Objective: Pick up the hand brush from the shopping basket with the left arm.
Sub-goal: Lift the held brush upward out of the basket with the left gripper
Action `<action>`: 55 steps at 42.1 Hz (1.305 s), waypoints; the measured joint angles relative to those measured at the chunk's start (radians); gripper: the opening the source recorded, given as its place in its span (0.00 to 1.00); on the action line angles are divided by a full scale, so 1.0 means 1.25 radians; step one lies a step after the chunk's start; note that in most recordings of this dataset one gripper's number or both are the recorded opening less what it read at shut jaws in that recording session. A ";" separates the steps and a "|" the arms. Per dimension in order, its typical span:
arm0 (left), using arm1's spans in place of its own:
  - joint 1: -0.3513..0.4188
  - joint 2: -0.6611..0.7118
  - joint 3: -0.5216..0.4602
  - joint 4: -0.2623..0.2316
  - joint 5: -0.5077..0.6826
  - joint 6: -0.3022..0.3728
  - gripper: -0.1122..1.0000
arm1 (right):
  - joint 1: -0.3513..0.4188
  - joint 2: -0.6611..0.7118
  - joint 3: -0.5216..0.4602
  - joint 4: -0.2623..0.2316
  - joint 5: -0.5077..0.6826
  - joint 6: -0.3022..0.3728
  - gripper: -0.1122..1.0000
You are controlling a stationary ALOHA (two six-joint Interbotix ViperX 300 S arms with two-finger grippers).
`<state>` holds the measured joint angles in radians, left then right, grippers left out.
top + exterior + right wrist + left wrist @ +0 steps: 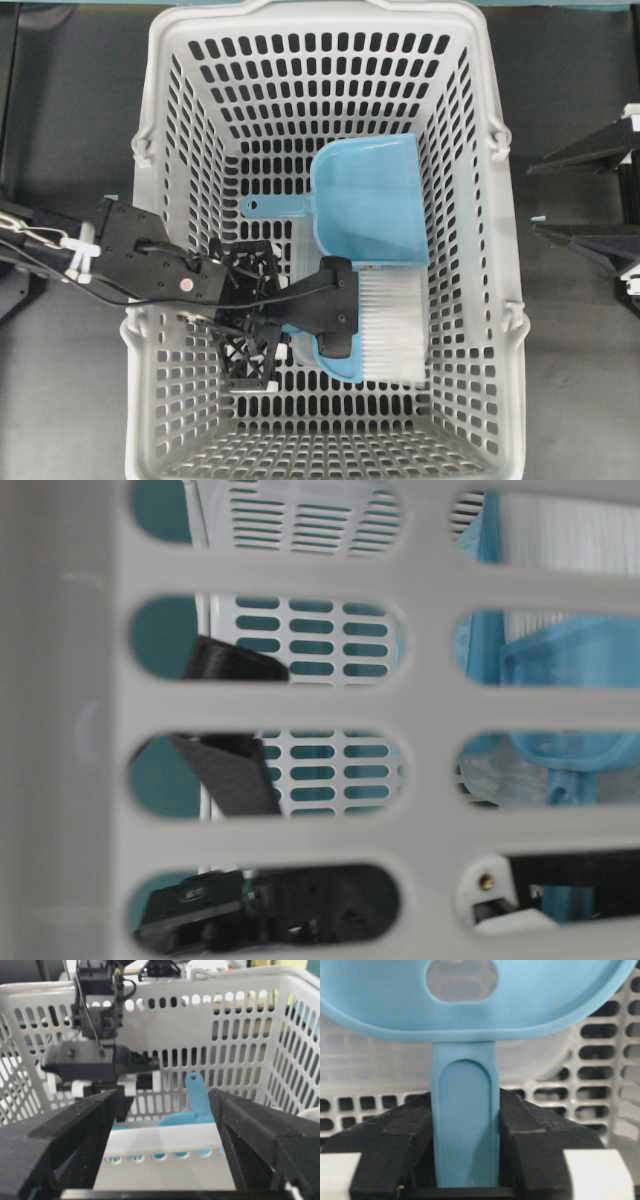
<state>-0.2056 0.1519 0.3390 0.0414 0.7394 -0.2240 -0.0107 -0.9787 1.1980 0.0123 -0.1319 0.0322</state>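
Observation:
The light-grey shopping basket (150,120) fills the overhead view. The hand brush (392,320) lies on its floor, white bristles toward the right, and its blue head is partly hidden under my left gripper (338,320). In the left wrist view the brush's thin blue handle (465,1125) stands between the black fingers (530,1130), which press on it from both sides. Its half-round head sits above them. The left gripper (465,1110) is shut on that handle. My right gripper (532,200) stays outside the basket's right wall, open and empty.
A blue dustpan (370,200) lies just beyond the brush, touching the bristles, with its handle (195,1095) pointing toward the left wall. The basket walls (250,1035) rise all around the left arm (95,1060). Dark tabletop (580,380) surrounds the basket.

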 measured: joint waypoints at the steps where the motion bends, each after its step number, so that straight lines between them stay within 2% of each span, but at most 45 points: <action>1: 0.000 -0.004 0.001 0.000 0.000 0.000 0.32 | 0.000 0.000 0.001 0.000 0.000 0.000 0.74; 14: -0.002 -0.075 -0.028 0.000 0.026 0.000 0.32 | 0.000 0.001 0.012 0.010 0.000 0.018 0.74; 25: 0.000 -0.206 -0.131 0.000 0.109 0.000 0.32 | 0.000 -0.004 0.013 0.010 0.000 0.027 0.74; 32: 0.012 -0.243 -0.215 0.000 0.190 0.001 0.32 | 0.000 -0.006 0.012 0.010 -0.001 0.027 0.74; 55: 0.013 -0.226 -0.220 0.000 0.198 0.001 0.32 | 0.001 -0.010 0.013 0.011 -0.004 0.027 0.74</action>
<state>-0.1887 -0.1304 0.0644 0.0414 0.9863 -0.2224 -0.0092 -0.9910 1.2149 0.0261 -0.1365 0.0660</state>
